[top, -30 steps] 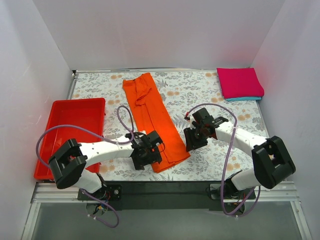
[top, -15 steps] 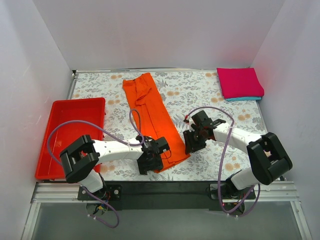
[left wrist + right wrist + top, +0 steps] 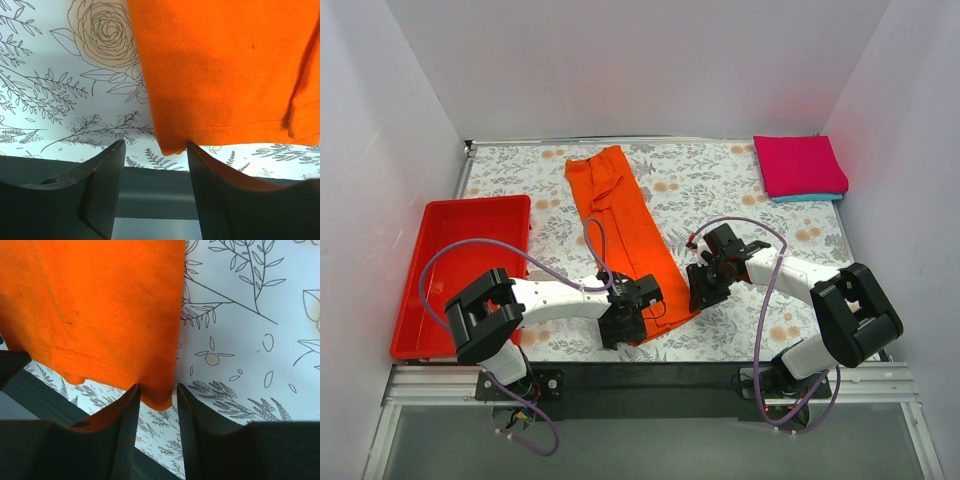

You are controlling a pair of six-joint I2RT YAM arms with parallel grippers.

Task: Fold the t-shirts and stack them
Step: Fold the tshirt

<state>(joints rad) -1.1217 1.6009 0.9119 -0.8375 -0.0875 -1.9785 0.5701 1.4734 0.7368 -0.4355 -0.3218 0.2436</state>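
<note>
Orange t-shirt, outside red tray, has corners inside spread left claw, right claw.

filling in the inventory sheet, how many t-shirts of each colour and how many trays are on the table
orange t-shirt: 1
pink t-shirt: 1
teal t-shirt: 1
red tray: 1
total: 4

Bright orange tee; magenta tee over teal tee; red tray; table white with grey floral line-print and pale orange blooms; white arms, purple cables
</note>
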